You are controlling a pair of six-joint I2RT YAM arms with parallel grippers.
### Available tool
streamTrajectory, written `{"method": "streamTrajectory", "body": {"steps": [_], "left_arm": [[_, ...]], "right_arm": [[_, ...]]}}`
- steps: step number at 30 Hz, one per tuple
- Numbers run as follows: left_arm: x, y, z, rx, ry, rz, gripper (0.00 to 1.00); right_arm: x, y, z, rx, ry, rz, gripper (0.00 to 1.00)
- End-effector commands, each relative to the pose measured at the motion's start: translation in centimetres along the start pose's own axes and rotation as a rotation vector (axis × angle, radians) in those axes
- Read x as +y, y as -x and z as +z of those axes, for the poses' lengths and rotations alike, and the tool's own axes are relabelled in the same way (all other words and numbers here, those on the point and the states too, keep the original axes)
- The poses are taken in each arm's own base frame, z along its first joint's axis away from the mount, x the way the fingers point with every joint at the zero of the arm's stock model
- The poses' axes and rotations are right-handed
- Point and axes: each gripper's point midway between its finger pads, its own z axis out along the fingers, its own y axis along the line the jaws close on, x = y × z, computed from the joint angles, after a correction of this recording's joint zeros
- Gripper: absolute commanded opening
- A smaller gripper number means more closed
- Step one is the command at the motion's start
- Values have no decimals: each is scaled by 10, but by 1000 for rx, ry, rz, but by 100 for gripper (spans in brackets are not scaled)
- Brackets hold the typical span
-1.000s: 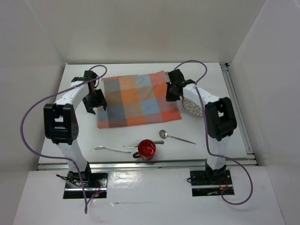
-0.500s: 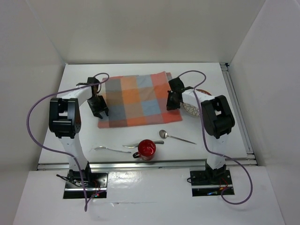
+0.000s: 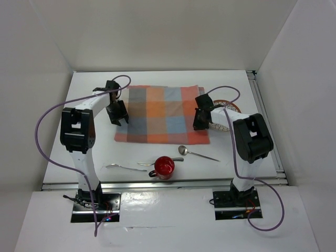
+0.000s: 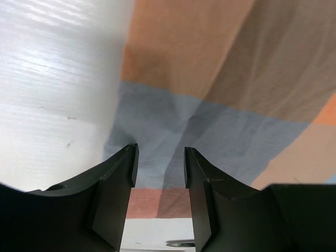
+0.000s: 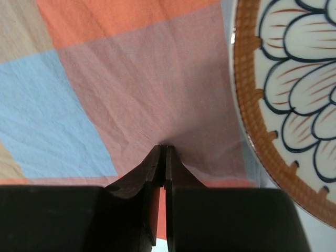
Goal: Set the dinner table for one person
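The checked orange-and-blue-grey cloth lies flat on the white dinner table. My left gripper is at the cloth's left edge. In the left wrist view it is open, its jaws apart just above the cloth, holding nothing. My right gripper is at the cloth's right edge, beside the patterned plate. In the right wrist view it is shut on a pinched fold of the cloth, with the plate just to the right.
A red cup stands near the front edge. A spoon lies to its right, a fork to its left, and another utensil beside the cup. A metal rail runs along the table's right side. White walls enclose the table.
The cloth has slid to the right and squared up, and its right edge now reaches the plate. Both grippers have moved right with it.
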Motion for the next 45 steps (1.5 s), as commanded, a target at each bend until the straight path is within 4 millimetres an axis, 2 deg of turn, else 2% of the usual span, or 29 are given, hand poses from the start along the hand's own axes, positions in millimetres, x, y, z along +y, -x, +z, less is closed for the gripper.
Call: {"method": "streamTrajectory", "body": {"steps": [1, 4, 5, 9, 11, 12, 13, 14, 15, 16, 18, 19, 20, 21, 22, 24, 25, 26, 27, 28, 29, 30, 31, 33, 34, 36, 41, 42, 45], "left_arm": [[-14, 9, -10, -25, -28, 45, 57], [-19, 9, -7, -16, -26, 53, 58], [-17, 7, -2, -3, -19, 52, 58], [-22, 8, -3, -9, -25, 61, 58], [-23, 9, -7, -17, -29, 62, 58], [-26, 13, -11, -25, -34, 63, 60], [-26, 17, -19, -42, -32, 72, 61], [-29, 20, -26, -57, -40, 74, 61], [-33, 31, -35, -89, -44, 75, 62], [-34, 33, -44, -95, -47, 85, 62], [-42, 39, -59, -123, -55, 94, 65], [-46, 45, -68, -141, -64, 95, 65], [-51, 51, -80, -168, -78, 106, 66], [-51, 51, -80, -168, -78, 106, 68], [-53, 54, -91, -185, -87, 107, 68], [-58, 54, -104, -205, -102, 117, 70], [-62, 53, -115, -231, -107, 127, 73], [-63, 54, -121, -245, -114, 127, 74], [-64, 50, -124, -250, -111, 136, 78], [-65, 50, -131, -263, -119, 137, 78], [-61, 45, -134, -264, -118, 146, 81], [-61, 45, -137, -275, -123, 146, 81], [-60, 43, -139, -276, -124, 146, 82], [-63, 37, -142, -272, -137, 156, 82], [-63, 36, -144, -280, -141, 157, 82], [-64, 32, -145, -278, -142, 176, 82], [-62, 22, -144, -272, -142, 193, 82], [-62, 22, -144, -272, -142, 193, 82], [-62, 22, -142, -271, -141, 193, 82]], "right_arm": [[-34, -14, -3, 48, -133, 1, 4], [-45, -13, 3, 61, -165, 19, 4], [-48, -19, 6, 80, -176, 18, 4], [-46, -22, 3, 90, -154, 20, 4], [-29, -11, -12, 53, -75, 27, 4], [-23, -7, -18, 42, -47, 28, 8], [-8, 9, -35, 0, 17, 30, 10], [-2, 16, -44, -15, 41, 31, 14], [9, 36, -58, -64, 70, 31, 18], [16, 46, -70, -88, 95, 31, 30], [25, 74, -99, -174, 125, 49, 45], [19, 83, -107, -196, 114, 76, 52], [15, 90, -120, -222, 118, 89, 69], [10, 96, -126, -242, 119, 120, 73], [0, 100, -132, -257, 100, 163, 79], [-40, 109, -143, -305, 16, 277, 90], [-60, 97, -137, -276, -23, 327, 90], [-91, 102, -146, -311, -56, 439, 92], [-109, 85, -139, -272, -70, 494, 92], [-123, 77, -138, -257, -74, 542, 93], [-149, 76, -140, -269, -89, 627, 93], [-149, 75, -144, -278, -26, 661, 93], [-156, 59, -135, -247, -19, 688, 95], [-166, 51, -129, -224, 21, 739, 95], [-168, 53, -127, -238, 43, 745, 96], [-171, 43, -113, -195, 82, 775, 96], [-166, 51, -84, -187, 188, 760, 94], [-168, 44, -71, -152, 179, 795, 93], [-167, 44, -58, -152, 208, 811, 80]]}}
